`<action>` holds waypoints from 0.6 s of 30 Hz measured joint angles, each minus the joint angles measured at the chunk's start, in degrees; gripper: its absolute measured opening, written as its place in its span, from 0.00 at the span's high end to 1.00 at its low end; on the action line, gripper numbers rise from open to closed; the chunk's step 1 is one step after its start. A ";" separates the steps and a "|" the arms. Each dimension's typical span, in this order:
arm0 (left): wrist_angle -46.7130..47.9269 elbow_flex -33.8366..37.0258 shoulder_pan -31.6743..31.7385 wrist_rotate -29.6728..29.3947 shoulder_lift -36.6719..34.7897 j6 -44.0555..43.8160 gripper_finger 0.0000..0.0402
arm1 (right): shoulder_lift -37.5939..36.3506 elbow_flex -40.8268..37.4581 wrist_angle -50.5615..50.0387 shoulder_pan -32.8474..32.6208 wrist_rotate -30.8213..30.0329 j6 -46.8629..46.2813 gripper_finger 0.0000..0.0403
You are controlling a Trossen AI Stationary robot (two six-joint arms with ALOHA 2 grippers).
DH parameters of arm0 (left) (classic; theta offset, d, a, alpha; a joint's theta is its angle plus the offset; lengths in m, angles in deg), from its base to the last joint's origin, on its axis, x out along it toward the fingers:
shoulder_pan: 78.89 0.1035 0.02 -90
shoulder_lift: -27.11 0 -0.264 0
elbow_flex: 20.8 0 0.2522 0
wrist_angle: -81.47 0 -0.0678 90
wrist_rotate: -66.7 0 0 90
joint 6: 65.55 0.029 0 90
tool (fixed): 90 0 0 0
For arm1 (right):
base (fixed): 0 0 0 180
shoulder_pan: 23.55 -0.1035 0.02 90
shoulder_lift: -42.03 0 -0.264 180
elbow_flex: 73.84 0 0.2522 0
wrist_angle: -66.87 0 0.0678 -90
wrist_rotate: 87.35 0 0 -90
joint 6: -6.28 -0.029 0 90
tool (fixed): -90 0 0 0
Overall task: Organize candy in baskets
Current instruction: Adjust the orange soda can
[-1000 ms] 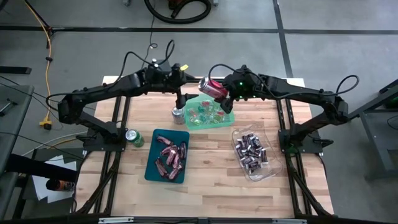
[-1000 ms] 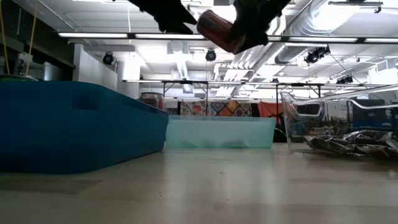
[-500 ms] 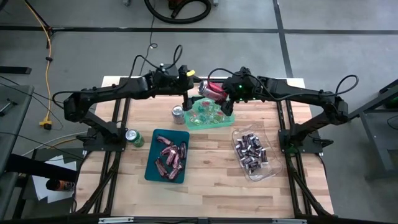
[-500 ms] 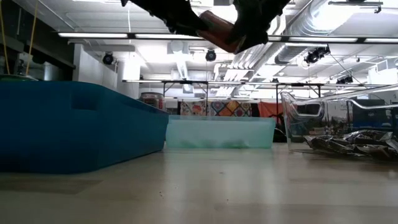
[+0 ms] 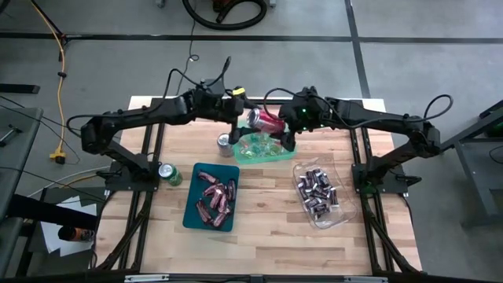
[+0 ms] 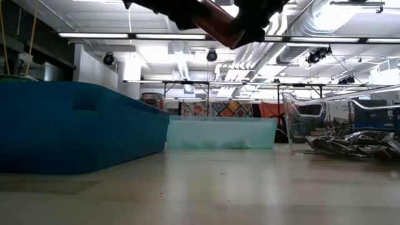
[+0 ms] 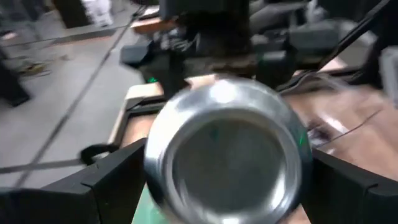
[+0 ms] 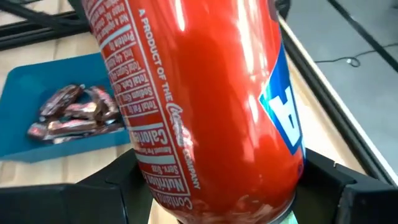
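Wooden table [image 5: 267, 228] front bare; right pincer [image 5: 277, 126] grips red can [image 5: 267, 120], left pincer [image 5: 245, 118] agape at its end.

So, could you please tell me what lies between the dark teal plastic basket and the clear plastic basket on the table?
In the high view, only bare wooden tabletop lies between the dark teal basket and the clear basket.

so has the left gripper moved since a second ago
Yes. In the high view the left gripper has moved rightward, from above the silver can toward the red can.
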 joint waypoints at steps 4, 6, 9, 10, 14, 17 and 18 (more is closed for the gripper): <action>-0.94 -0.03 -1.37 1.26 0.94 -0.56 0.14 | 0.32 0.00 -0.43 0.04 1.53 0.50 0.33; -2.04 -0.03 -2.10 1.21 1.19 0.17 0.14 | 0.45 0.00 -0.45 0.06 1.48 0.28 0.33; -2.46 -0.03 -2.90 0.30 1.23 1.85 0.14 | 0.45 0.00 -0.25 0.03 1.50 0.09 0.33; -2.42 -0.03 -3.09 -0.37 1.23 1.88 0.14 | 0.45 0.00 -0.14 0.03 1.44 0.12 0.33; -2.56 -0.03 -3.19 -1.71 1.23 0.31 0.17 | 0.45 0.00 -0.05 0.08 1.02 0.46 0.33; -2.22 -0.05 -3.19 -1.98 1.17 -0.32 0.27 | 0.45 -0.02 0.18 0.12 0.94 2.25 0.30; -2.02 -0.11 -3.19 -2.15 1.15 -0.30 0.31 | 0.45 -0.01 0.23 0.14 0.82 2.65 0.28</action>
